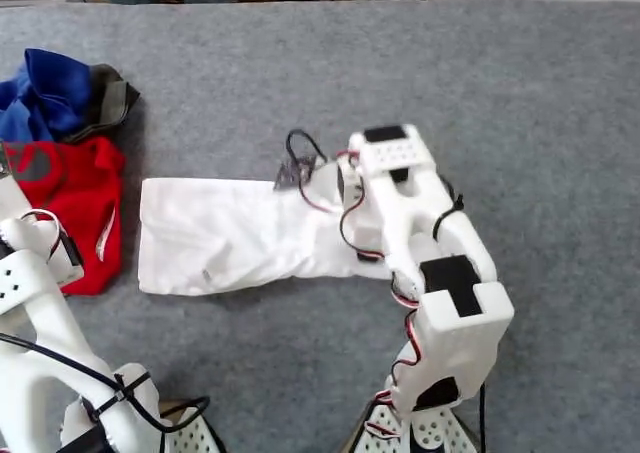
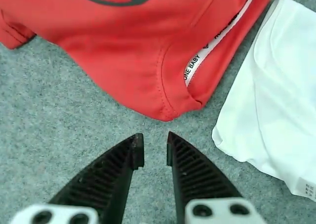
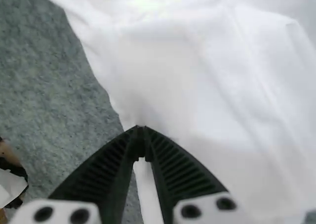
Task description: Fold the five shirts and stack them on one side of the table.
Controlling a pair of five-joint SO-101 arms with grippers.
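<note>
A white shirt [image 1: 225, 235] lies folded into a long strip across the middle of the grey table; it shows close up in the right wrist view [image 3: 212, 75]. My right gripper [image 3: 140, 131] is shut on a pinch of its fabric, at the shirt's near long edge. A red shirt [image 1: 75, 198] lies flat at the table's left, with a blue shirt [image 1: 40, 98] and a dark shirt [image 1: 110, 93] bunched behind it. My left gripper [image 2: 154, 147] hovers over bare table just off the red shirt's collar [image 2: 190, 78], its fingers slightly apart with nothing between them.
In the left wrist view the white shirt's corner [image 2: 266, 115] lies beside the red shirt. The grey felt table [image 1: 540, 93] stretches wide to the right and back. Both arm bases stand at the near edge.
</note>
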